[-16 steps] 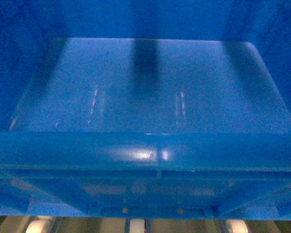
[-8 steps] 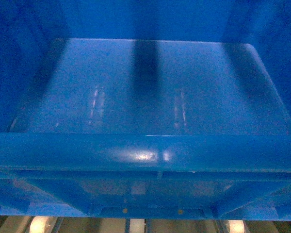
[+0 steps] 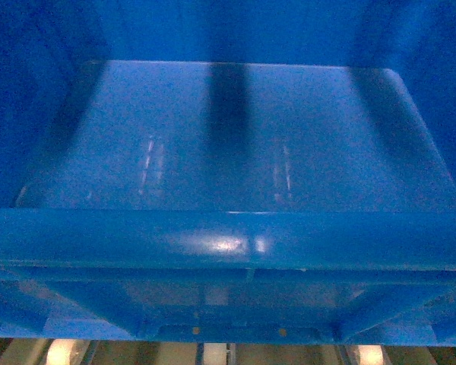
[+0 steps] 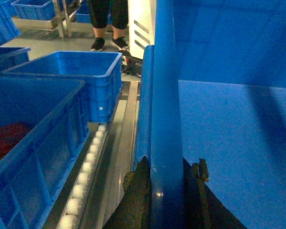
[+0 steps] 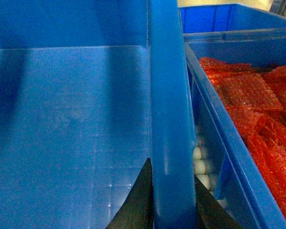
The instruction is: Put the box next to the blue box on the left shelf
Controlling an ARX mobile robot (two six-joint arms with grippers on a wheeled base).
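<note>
The box fills the head view, its smooth empty floor [image 3: 228, 137] beyond the thick near rim [image 3: 228, 243]. My left gripper [image 4: 170, 163] is shut on the box's left rim [image 4: 163, 95], one dark finger on each side of it. On the opposite side, my right gripper [image 5: 171, 170] is shut on the right rim [image 5: 167, 95]. A blue box [image 4: 33, 143] with red contents stands close on the left, another empty blue box [image 4: 71, 71] behind it. Neither gripper shows in the head view.
White rollers [image 4: 86, 171] of the shelf track run between the held box and the left boxes, and more rollers [image 5: 200, 167] show on the right. A blue crate of red packets [image 5: 257, 105] stands tight against the right side. A person's legs [image 4: 107, 24] and a white machine [image 4: 143, 21] are behind.
The box's near rim has stayed at the same height in the head view, with the same strip of rollers showing below. Both grips look unchanged.
</note>
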